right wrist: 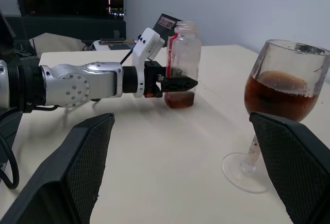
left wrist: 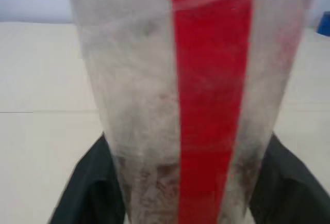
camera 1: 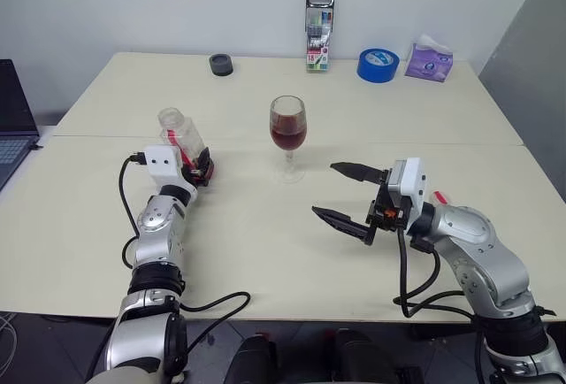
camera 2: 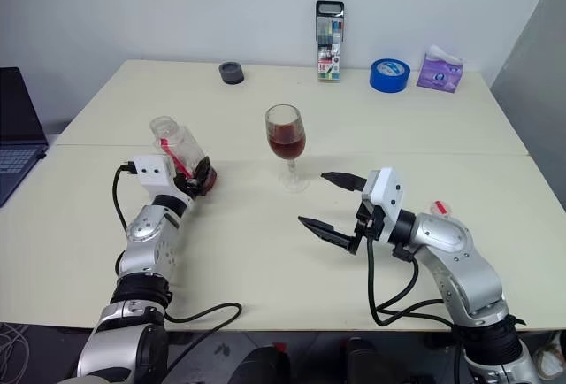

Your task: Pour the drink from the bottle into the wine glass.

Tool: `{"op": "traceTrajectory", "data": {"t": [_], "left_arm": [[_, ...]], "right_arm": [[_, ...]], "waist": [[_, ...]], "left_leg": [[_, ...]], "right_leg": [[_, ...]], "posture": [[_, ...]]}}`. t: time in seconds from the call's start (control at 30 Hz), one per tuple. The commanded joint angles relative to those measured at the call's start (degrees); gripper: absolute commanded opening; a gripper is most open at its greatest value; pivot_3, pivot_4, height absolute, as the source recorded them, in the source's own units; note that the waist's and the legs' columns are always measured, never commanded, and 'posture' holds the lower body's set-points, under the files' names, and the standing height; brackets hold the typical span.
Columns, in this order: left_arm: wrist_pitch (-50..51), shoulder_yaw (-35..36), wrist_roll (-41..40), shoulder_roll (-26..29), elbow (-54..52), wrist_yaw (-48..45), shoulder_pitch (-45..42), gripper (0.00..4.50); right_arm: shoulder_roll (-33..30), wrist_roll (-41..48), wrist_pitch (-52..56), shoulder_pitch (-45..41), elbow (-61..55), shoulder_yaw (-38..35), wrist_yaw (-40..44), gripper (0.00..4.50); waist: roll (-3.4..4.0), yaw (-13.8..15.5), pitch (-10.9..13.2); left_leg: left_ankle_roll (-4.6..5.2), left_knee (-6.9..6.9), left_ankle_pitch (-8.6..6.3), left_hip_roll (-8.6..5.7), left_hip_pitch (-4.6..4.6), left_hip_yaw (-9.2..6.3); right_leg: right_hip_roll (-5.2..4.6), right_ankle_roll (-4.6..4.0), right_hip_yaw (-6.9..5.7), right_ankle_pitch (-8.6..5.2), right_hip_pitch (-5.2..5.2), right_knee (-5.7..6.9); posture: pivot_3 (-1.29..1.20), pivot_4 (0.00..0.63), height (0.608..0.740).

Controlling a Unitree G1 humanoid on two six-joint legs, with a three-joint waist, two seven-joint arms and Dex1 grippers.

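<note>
Clear squarish bottle [right wrist: 181, 64] with a red label strip, uncapped, almost empty, a dark reddish remnant at its base. Standing upright on the cream surface [camera 1: 265, 251], long axis vertical, mouth up, left of the glass [camera 1: 288, 136] and apart from it. Left claw [right wrist: 178, 84] around the lower body, black fingers [left wrist: 87, 182] on either side; gripping or just loosened, cannot tell. Glass upright near the middle, bowl roughly half full of brown drink [right wrist: 276, 92]. Right claw [camera 1: 349, 194] spread wide and empty, level, pointing toward the glass from the right
</note>
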Motion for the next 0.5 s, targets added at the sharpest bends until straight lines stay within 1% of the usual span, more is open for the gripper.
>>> {"op": "traceTrajectory", "data": {"t": [0.03,0.07,0.1,0.2,0.33,0.47,0.5], "left_arm": [[-1.23,-0.33,0.39,0.54,-0.63,-0.52,-0.85,4.01],[-1.25,-0.39,0.41,0.51,-0.69,-0.55,-0.8,4.4],[-1.27,-0.45,0.41,0.47,-0.8,-0.56,-0.71,4.45],[-1.06,-0.62,0.45,0.31,-1.31,-0.45,-0.25,4.45],[1.23,-1.64,0.45,-0.55,-7.36,-0.16,4.2,4.45],[7.15,-2.62,0.0,-1.9,-19.71,2.13,12.14,4.45],[9.42,-3.13,-0.18,-2.58,-24.82,2.94,15.21,4.45]], "right_arm": [[0.19,0.7,0.67,-1.21,-1.23,-0.58,-0.94,4.5],[0.25,0.62,0.8,-1.31,-1.35,-0.4,-1.07,4.5],[0.29,0.54,0.88,-1.34,-1.46,-0.27,-1.17,4.5],[0.31,0.39,0.93,-1.17,-1.71,-0.03,-1.35,4.5],[-0.36,0.44,1.88,1.51,-3.28,-0.6,-2.66,4.5],[-1.99,-0.18,3.55,7.42,-6.29,-2.54,-5.5,4.5],[-2.11,-0.85,3.71,9.19,-6.6,-3.26,-7.03,4.5]], "waist": [[0.0,0.0,0.0],[0.0,0.01,0.0],[0.0,0.02,0.0],[0.0,0.02,0.0],[0.0,0.01,0.0],[0.01,0.03,-0.01],[0.01,0.04,-0.01]], "left_leg": [[0.0,0.0,0.0,0.0,0.0,0.0],[0.0,0.0,0.0,0.0,0.0,0.0],[0.0,0.0,0.0,0.0,0.0,0.0],[0.0,0.0,0.0,0.0,0.0,0.0],[0.0,-0.02,0.0,0.0,0.0,0.0],[0.0,-0.07,-0.01,0.01,-0.02,-0.01],[0.0,-0.08,-0.01,0.02,-0.01,-0.01]], "right_leg": [[0.0,0.0,0.0,0.0,0.0,0.0],[0.0,0.0,0.0,0.0,0.0,0.0],[0.0,0.0,0.0,0.0,0.0,-0.01],[0.0,0.0,0.0,0.0,0.0,-0.01],[0.0,0.0,0.02,0.0,0.0,-0.02],[-0.01,0.0,0.03,0.0,0.02,-0.1],[-0.01,0.0,0.05,0.0,0.03,-0.09]], "posture": [[0.0,0.15,0.74],[0.0,0.15,0.74],[0.0,0.15,0.74],[0.0,0.15,0.74],[0.0,0.15,0.74],[0.0,0.15,0.74],[0.0,0.15,0.74]]}}
